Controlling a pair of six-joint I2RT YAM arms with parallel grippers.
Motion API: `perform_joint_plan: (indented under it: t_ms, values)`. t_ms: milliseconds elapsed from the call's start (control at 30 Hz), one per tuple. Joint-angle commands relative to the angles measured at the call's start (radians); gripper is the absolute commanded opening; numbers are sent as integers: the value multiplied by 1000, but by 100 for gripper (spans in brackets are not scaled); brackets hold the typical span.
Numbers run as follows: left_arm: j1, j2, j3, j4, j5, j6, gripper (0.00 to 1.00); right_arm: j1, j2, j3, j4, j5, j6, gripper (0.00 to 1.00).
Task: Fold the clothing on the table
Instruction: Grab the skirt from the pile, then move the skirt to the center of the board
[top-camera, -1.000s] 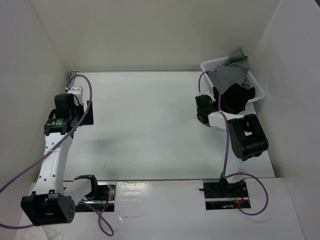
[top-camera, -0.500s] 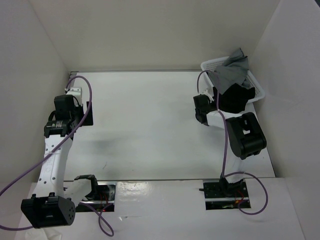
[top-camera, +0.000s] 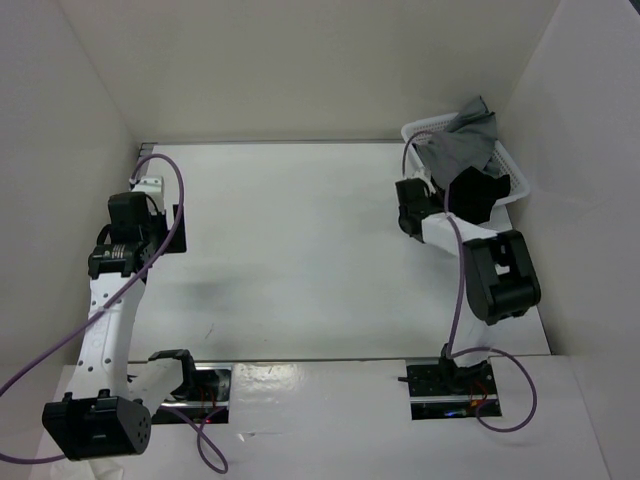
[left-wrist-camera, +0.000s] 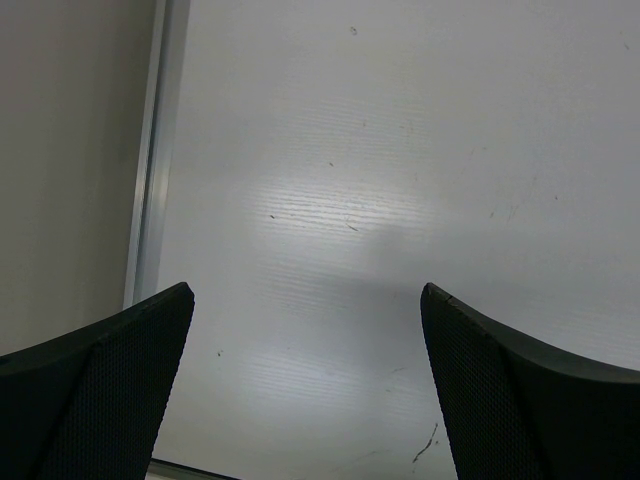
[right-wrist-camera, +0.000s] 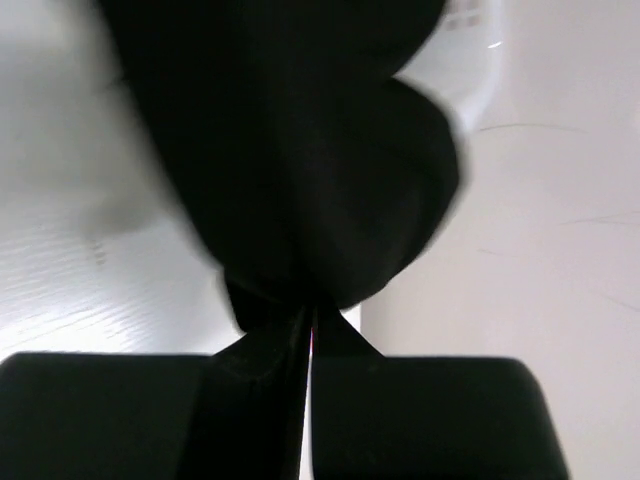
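Right side, near to far: my right gripper (right-wrist-camera: 308, 320), whose jaws stood apart a second ago, is now pinched on a fold of the plain black matte fabric garment (right-wrist-camera: 300, 150), which bunches directly beyond its fingertips. In the overhead view that wrist has also edged a little toward the garment. I read this as the grasp just secured; the garment is not yet out on the large white flat tabletop (top-camera: 300, 230), so pulling it clear and spreading it come before any fold. It hangs at the near rim of the white plastic lattice basket (top-camera: 418, 130), with crumpled grey fabric (top-camera: 460, 150) lying in the basket beyond the pinching hand.

Left side: my left gripper (left-wrist-camera: 308, 330) is unchanged, jaws spread wide over bare tabletop, holding nothing; a thin metal rail (left-wrist-camera: 150, 180) runs to its left.

Count: two arms, two grippers, one black garment, one basket; grey pieces, number unclear from here
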Motion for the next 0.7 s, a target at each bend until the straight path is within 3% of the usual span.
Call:
perform_joint_plan:
  t_ms: [0, 133, 300, 467, 500, 667]
  values:
    - [4, -17, 5, 21, -9, 17, 100, -63, -185, 134, -68, -84, 29, 0]
    - [4, -17, 23, 21, 0, 17, 100, -154, -326, 332, -257, -338, 68, 0]
    - [4, 12, 57, 12, 32, 17, 100, -203, -427, 496, -398, -515, 111, 0]
    - [4, 21, 75, -8, 98, 27, 100, -203, -472, 577, -571, -817, 179, 0]
    - [4, 21, 75, -17, 113, 27, 100, -217, -486, 590, -586, -936, 188, 0]
    - [4, 12, 75, -39, 143, 56, 100, -217, -495, 622, -643, -1242, 225, 0]
